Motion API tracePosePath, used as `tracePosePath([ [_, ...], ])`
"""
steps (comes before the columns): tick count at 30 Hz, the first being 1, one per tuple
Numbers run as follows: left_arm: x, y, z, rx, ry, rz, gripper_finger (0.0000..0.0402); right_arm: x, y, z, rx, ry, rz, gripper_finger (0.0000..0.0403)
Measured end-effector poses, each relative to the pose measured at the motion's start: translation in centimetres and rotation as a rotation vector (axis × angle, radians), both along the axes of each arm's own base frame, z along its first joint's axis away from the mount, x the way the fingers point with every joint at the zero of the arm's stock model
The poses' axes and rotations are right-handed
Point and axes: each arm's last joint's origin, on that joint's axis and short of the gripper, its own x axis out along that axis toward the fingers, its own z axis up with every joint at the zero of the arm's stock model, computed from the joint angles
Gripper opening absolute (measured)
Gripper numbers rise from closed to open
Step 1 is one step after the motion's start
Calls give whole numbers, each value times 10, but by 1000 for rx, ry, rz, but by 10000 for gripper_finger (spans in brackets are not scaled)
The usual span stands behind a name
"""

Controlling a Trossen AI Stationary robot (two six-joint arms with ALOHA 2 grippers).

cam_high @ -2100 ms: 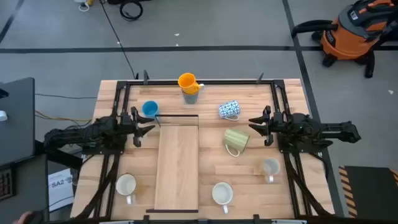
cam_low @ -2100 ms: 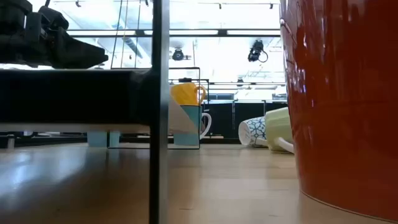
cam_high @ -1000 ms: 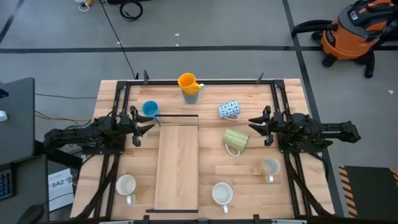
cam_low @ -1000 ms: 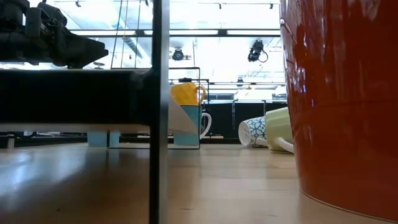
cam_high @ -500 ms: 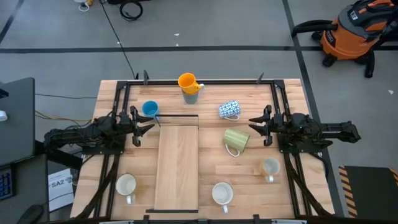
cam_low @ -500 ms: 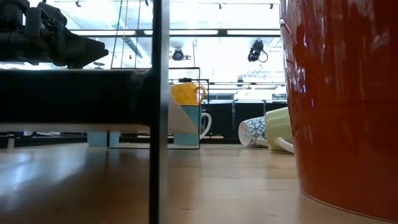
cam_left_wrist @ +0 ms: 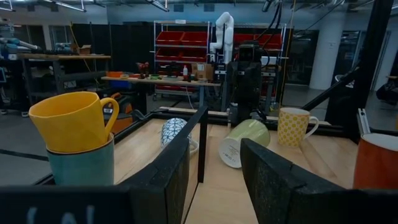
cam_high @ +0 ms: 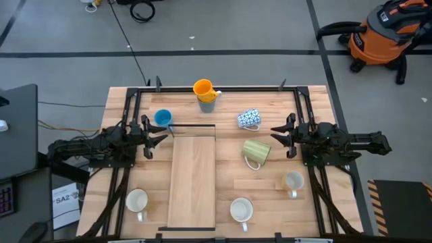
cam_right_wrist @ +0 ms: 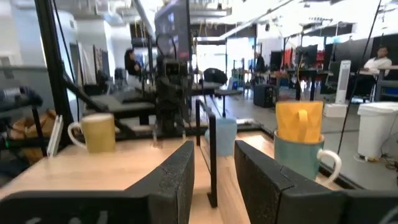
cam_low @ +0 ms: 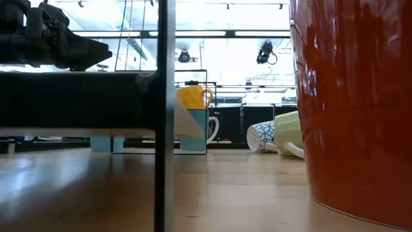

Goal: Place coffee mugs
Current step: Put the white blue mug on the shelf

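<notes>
An orange mug stands stacked in a teal-grey mug (cam_high: 204, 91) at the table's far edge; the pair also shows in the left wrist view (cam_left_wrist: 78, 140). A bright blue mug (cam_high: 162, 118) stands upright just beyond my left gripper (cam_high: 162, 133), which is open and empty. A blue-patterned white mug (cam_high: 248, 119) and a pale green mug (cam_high: 256, 152) lie on their sides. My right gripper (cam_high: 273, 135) is open and empty, just right of them. Three more mugs (cam_high: 137, 200), (cam_high: 241, 210), (cam_high: 293, 181) stand upright near the front edge.
A long wooden board (cam_high: 192, 179) with a black frame stands as a raised shelf left of the table's middle, between the two grippers. Black rails (cam_high: 216, 88) run along the table's edges. A red-orange mug wall (cam_low: 354, 103) fills the right of the low view. A vacuum cleaner (cam_high: 381, 34) stands on the floor.
</notes>
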Motion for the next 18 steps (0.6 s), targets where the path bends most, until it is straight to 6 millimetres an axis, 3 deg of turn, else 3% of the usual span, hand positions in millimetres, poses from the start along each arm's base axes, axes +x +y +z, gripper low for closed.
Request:
tracePosePath([
  [5,0,0,0,0,0,0,151,-2,1,9,105,-104,69,120],
  [13,0,0,0,0,0,-1,151,-4,2,17,97,-191,81,121],
  [18,0,0,0,0,0,-1,151,-5,0,17,177,-206,63,144],
])
